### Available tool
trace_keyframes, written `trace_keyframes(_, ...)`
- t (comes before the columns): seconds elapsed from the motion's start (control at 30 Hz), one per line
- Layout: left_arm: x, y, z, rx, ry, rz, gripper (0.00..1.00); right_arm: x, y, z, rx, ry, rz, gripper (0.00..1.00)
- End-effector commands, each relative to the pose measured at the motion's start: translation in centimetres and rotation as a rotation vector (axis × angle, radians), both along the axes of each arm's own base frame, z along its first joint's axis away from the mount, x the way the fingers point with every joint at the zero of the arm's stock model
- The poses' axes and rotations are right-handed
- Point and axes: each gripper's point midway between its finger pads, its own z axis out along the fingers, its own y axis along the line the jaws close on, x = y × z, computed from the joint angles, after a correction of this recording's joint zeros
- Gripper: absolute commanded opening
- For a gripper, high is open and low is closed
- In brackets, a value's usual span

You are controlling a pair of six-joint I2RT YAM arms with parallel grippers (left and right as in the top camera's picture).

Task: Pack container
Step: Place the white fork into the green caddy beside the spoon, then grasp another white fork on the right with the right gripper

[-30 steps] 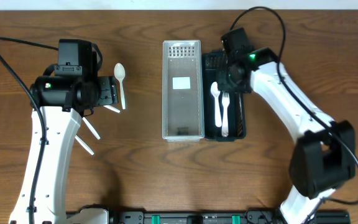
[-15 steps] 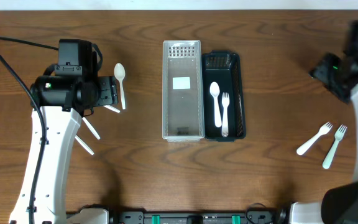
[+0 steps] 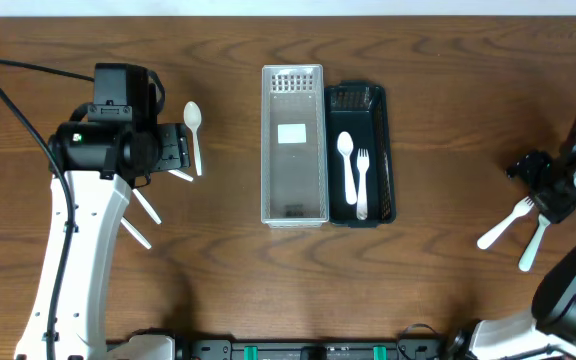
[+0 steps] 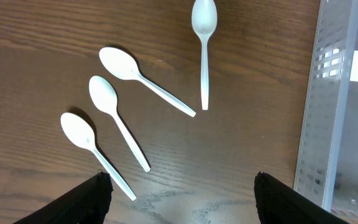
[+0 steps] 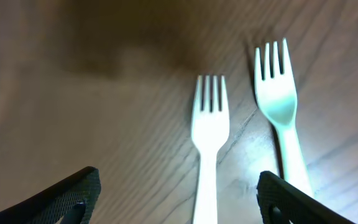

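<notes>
The black container [image 3: 383, 150] sits just right of centre on the wooden surface [image 3: 448, 120], its long side running away from the robot. It holds a white spoon [image 3: 345, 158] and a white fork [image 3: 361, 186] lying side by side along its length, bowl and tines toward the far end. Against its left wall stands a clear tray [image 3: 293, 100] of much the same length, with a perforated far end and a white label on it. Well to the right, near the edge of the surface, the right pincer [image 5: 178, 198] hangs low over two loose forks with its fingers spread wide and nothing pinched. The middle fork [image 5: 209, 130] has its handle running down between the two dark fingertips [image 5: 73, 193], and the outer fork [image 5: 281, 106] lies just beside it, slightly angled; whether the fingertips touch the wood cannot be told. On the far left, the left pincer [image 4: 182, 199] is likewise spread and empty, held above four loose spoons. A lone spoon [image 4: 204, 56] lies nearest the clear tray with its bowl pointing away from the robot, and three slanted spoons [image 4: 118, 121] lie to its left, close together but apart.
</notes>
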Motion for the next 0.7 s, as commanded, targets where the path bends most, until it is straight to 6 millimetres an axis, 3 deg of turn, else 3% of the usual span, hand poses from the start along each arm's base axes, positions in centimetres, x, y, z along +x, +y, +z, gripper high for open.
trace_keyframes(0.0, 0.1, 0.3, 0.7, 0.007, -0.019, 0.012, 0.75, -0.4, 0.0, -1.8, 0.028, 0.039, 0.012, 0.85)
trace_keyframes(0.3, 0.1, 0.3, 0.7, 0.007, -0.019, 0.012, 0.75, -0.1, -0.4, -5.0, 0.035, 0.083, 0.027, 0.86)
trace_keyframes(0.67, 0.1, 0.3, 0.7, 0.007, -0.020, 0.012, 0.75, 0.6, -1.0, -5.0, 0.001, 0.062, 0.080, 0.85)
